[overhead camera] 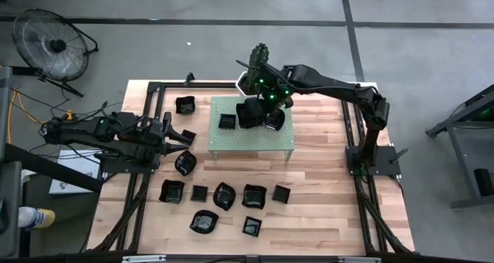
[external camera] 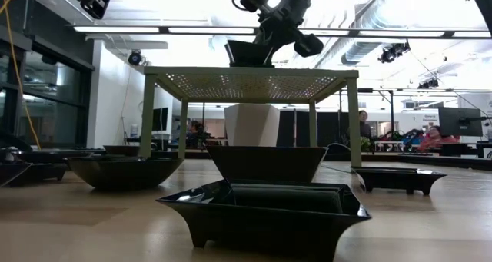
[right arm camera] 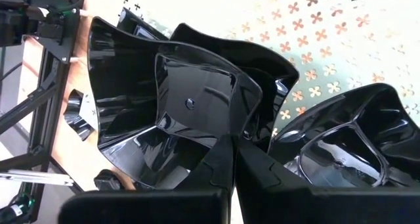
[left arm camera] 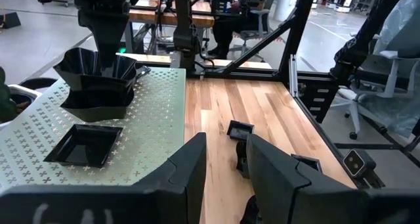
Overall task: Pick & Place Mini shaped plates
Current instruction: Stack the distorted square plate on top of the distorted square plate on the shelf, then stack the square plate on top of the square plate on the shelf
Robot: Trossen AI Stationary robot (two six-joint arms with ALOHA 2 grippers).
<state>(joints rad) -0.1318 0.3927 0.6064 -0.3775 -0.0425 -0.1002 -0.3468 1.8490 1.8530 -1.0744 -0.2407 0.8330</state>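
Observation:
Several glossy black mini plates lie on the wooden table, among them ones at the front [overhead camera: 224, 195] [overhead camera: 204, 222]. The pale green perforated stand [overhead camera: 231, 143] carries a small square plate [overhead camera: 227, 121], a wavy plate [overhead camera: 275, 121] and a stack of two [overhead camera: 248, 116]. My right gripper [overhead camera: 261, 107] is over the stand, shut on the stack's top plate [right arm camera: 190, 106]. My left gripper [left arm camera: 224, 165] is open and empty, raised at the table's left beside the stand [left arm camera: 151, 112]. My right gripper pinches the top plate by its rim [right arm camera: 220, 137] between its two fingers. The fingers come from above, slanting down. The plate sits upright, nested in the lower plate [left arm camera: 98, 102] on the stand; whether it rests on that plate or hangs just above it, I cannot tell.
A white hexagonal pot with a green plant [overhead camera: 251, 74] stands behind the stand. Loose plates lie near my left gripper [overhead camera: 185, 163] [overhead camera: 186, 105]. The black frame rails [overhead camera: 363, 178] run along both sides of the table. Bare wood shows at the right [overhead camera: 324, 178].

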